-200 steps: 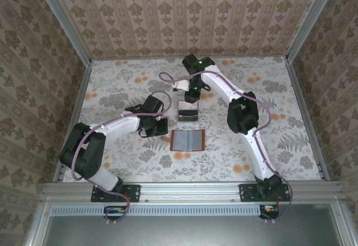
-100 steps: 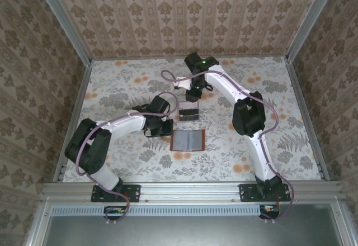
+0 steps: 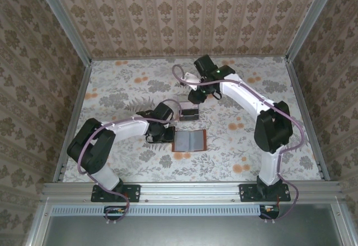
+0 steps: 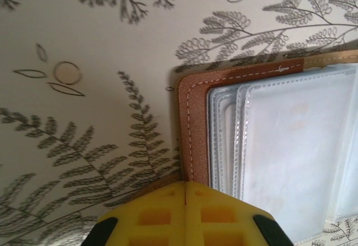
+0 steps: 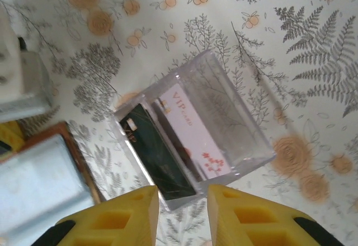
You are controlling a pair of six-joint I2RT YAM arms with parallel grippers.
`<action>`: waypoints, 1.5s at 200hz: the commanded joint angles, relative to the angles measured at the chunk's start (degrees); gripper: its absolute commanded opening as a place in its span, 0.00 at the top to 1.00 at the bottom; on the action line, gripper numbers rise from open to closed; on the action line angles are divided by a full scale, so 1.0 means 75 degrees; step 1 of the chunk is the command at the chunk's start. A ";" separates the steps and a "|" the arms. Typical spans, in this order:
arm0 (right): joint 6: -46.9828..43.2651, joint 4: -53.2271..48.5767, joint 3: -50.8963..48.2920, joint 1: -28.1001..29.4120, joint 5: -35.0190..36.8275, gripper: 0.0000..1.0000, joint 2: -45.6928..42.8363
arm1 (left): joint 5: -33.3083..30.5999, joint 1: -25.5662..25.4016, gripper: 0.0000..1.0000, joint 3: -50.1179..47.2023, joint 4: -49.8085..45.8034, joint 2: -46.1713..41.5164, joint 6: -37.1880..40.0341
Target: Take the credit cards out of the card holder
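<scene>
The card holder (image 3: 189, 140) lies open on the table, reddish-brown border around grey-blue pocket panels. My left gripper (image 3: 169, 136) is shut, its yellow tips (image 4: 185, 189) resting against the card holder's (image 4: 193, 123) left border, with clear sleeves (image 4: 296, 145) beside them. Two credit cards stand in a small clear tray (image 5: 224, 117): a dark card (image 5: 159, 156) and a white one (image 5: 193, 131) printed VIP. My right gripper (image 5: 182, 198) hovers open just off the tray's far edge, nothing between its fingers. From above, the right gripper (image 3: 194, 99) is just behind the tray (image 3: 188, 112).
Part of the card holder (image 5: 39, 184) and the left arm's white link (image 5: 22, 84) sit left of the tray. Patterned walls close in the table (image 3: 268, 145) on three sides, and a metal rail (image 3: 190, 190) runs along the near edge.
The right gripper has drawn back from the tray and its jaws have widened, while the arm's elbow swung right. The left gripper came down to the card holder's edge, which shifted slightly right.
</scene>
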 commanded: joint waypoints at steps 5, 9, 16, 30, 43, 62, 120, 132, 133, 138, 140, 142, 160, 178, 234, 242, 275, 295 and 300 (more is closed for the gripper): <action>0.1972 0.0899 -0.0889 0.0092 -0.0266 0.69 -0.0823 | -0.0013 -0.0252 0.98 -0.0247 -0.0063 -0.0061 -0.0261; 0.2166 0.0969 -0.1063 0.0098 -0.0369 0.69 -0.0922 | -0.0030 -0.0265 0.98 -0.0260 -0.0069 -0.0081 -0.0279; 0.2556 0.1124 -0.1328 0.0126 -0.0510 0.70 -0.1100 | -0.0060 -0.0286 0.98 -0.0257 -0.0063 -0.0093 -0.0319; 0.3393 0.1434 -0.1938 0.0207 -0.0705 0.70 -0.1442 | -0.0067 -0.0313 0.98 -0.0283 -0.0005 -0.0136 -0.0390; 0.3916 0.1569 -0.2438 0.0334 -0.0769 0.70 -0.1753 | -0.0012 -0.0325 0.98 -0.0297 0.0042 -0.0219 -0.0444; 0.4741 0.1942 -0.3309 0.0500 -0.0728 0.72 -0.2272 | 0.0073 -0.0348 0.98 -0.0399 0.0116 -0.0412 -0.0539; 0.6046 0.2116 -0.4649 0.0772 -0.0446 0.76 -0.3263 | 0.0335 -0.0521 0.98 -0.0958 0.0483 -0.0554 -0.0855; 0.6301 0.2015 -0.4699 0.0780 -0.0447 0.77 -0.3334 | 0.0311 -0.0615 0.98 -0.0983 0.0481 -0.0594 -0.0907; 0.6328 0.1998 -0.4700 0.0779 -0.0448 0.77 -0.3337 | 0.0310 -0.0623 0.98 -0.0983 0.0480 -0.0596 -0.0909; 0.6404 0.1935 -0.4700 0.0779 -0.0458 0.77 -0.3338 | 0.0282 -0.0641 0.98 -0.0984 0.0480 -0.0639 -0.0934; 0.6444 0.1910 -0.4700 0.0787 -0.0467 0.77 -0.3337 | 0.0275 -0.0643 0.98 -0.0984 0.0482 -0.0658 -0.0948; 0.6489 0.1892 -0.4691 0.0792 -0.0469 0.78 -0.3340 | 0.0265 -0.0652 0.98 -0.0975 0.0479 -0.0674 -0.0961; 0.6954 0.1853 -0.4700 0.0802 -0.0605 0.79 -0.3272 | 0.0164 -0.0655 0.98 -0.0953 0.0542 -0.0881 -0.1068; 0.7294 0.1713 -0.4731 0.0813 -0.1150 0.80 -0.3112 | 0.0004 -0.0615 0.98 -0.0861 0.0541 -0.1052 -0.1131; 0.8132 0.2291 -0.4991 0.1112 -0.1617 0.81 -0.2542 | 0.0585 -0.0461 0.99 -0.0983 0.1440 -0.0830 -0.1384; 0.8199 0.2352 -0.5005 0.1157 -0.1630 0.81 -0.2460 | 0.0629 -0.0453 0.99 -0.1033 0.1521 -0.0754 -0.1403; 0.8426 0.2443 -0.4891 0.1333 -0.1635 0.83 -0.2026 | 0.0748 -0.0367 1.00 -0.1376 0.1848 -0.0501 -0.1467; 0.8555 0.2534 -0.4820 0.1459 -0.1703 0.83 -0.1764 | 0.0742 -0.0339 1.00 -0.1582 0.1941 -0.0490 -0.1473; 0.8586 0.2559 -0.4802 0.1488 -0.1726 0.84 -0.1689 | 0.0753 -0.0334 1.00 -0.1618 0.1974 -0.0492 -0.1473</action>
